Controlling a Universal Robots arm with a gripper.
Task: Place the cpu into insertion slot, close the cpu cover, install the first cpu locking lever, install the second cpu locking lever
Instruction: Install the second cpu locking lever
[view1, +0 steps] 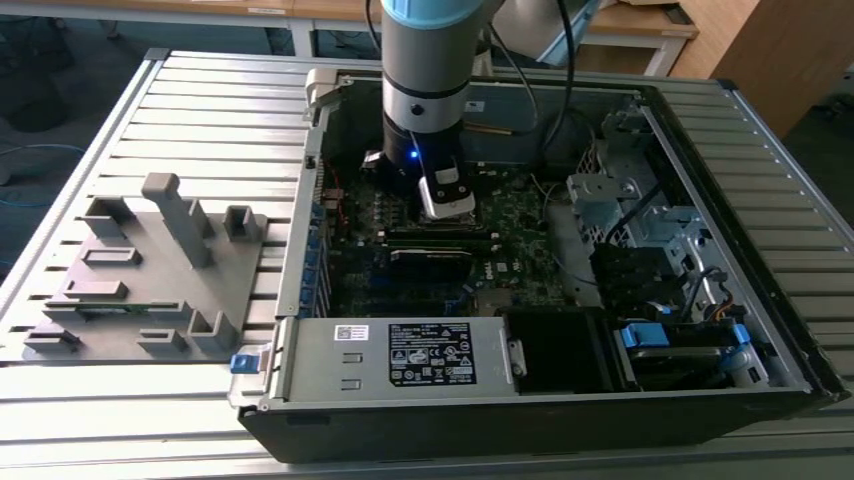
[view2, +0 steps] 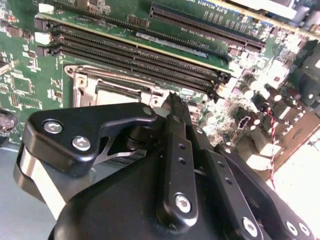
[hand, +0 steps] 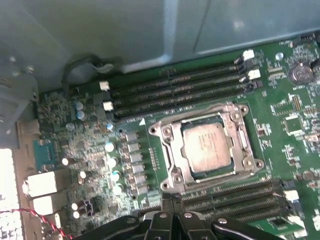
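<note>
- First wrist view: the pincer (hand: 171, 200) has its two fingertips pressed together with nothing between them, hanging over the memory slots (hand: 235, 200) at the near edge of the socket.
- Just beyond the tips, the cpu (hand: 206, 147) lies flat inside the insertion slot (hand: 167, 150), its dull silver top square to the frame, so the first step looks done.
- Around the chip, the cpu cover (hand: 239, 136) appears to lie flat as a metal frame with the chip showing through its cut-out; I judge it closed, though whether it is latched I cannot tell.
- Thin locking levers can be made out lying down along the socket's sides, so the two lever steps are probably done or nearly done.
- Second wrist view: the closed fingers (view2: 176, 112) sit close above the socket's metal rim (view2: 87, 80), beside the memory slots.
- Exterior view: the arm (view1: 427, 90) reaches down into the open computer case (view1: 787, 330), which lies on the slatted worktop (view1: 160, 420).
</note>
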